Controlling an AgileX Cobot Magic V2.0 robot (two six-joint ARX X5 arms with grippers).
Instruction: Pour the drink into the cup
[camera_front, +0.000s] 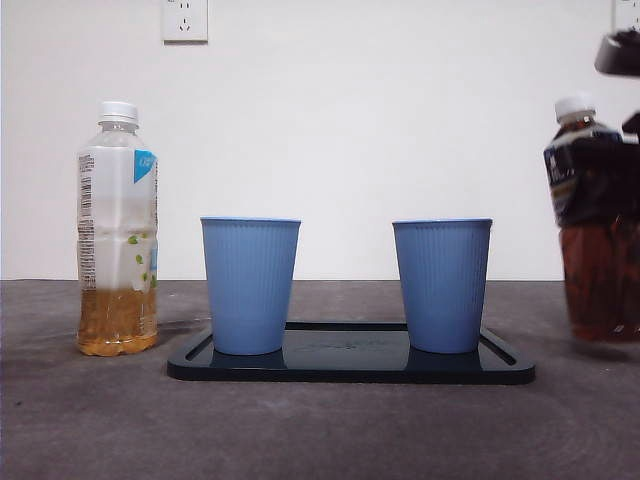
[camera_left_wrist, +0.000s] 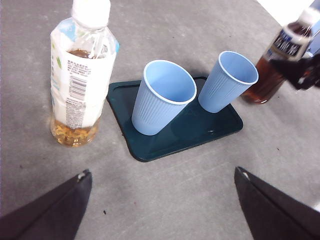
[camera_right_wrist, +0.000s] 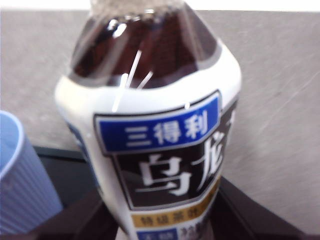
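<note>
Blue ribbed plastic cups stand upright side by side on a dark flat rectangular tray (camera_front: 350, 372), which lies on the grey table (camera_front: 320, 430): we call them the left blue cup (camera_front: 250, 285) and the right blue cup (camera_front: 442, 285) as the front view shows them, a clear gap between the two. Both look empty from the left wrist view.

We see our right claw (camera_right_wrist: 160, 220) pinching the dark oolong tea bottle with a white cap and a black-and-blue label (camera_front: 592, 230), its black jaws pressed against the lower label on either side. That bottle sits at the right edge of the front view, beside the tray's right end and near the right blue cup, upright; a shadow lies under its base, though we cannot tell for sure whether it touches the table. The cap is on.

Our left claw (camera_left_wrist: 162, 200) hangs above the table with its jaws spread wide, holding nothing, on the near side of the tray. A clear plastic bottle with a white label and white cap (camera_front: 117, 230), holding a little amber drink at the bottom, stands upright on the table just left of the tray, apart from the left blue cup.

A white wall socket (camera_front: 185, 20) sits high on the pale wall behind.
</note>
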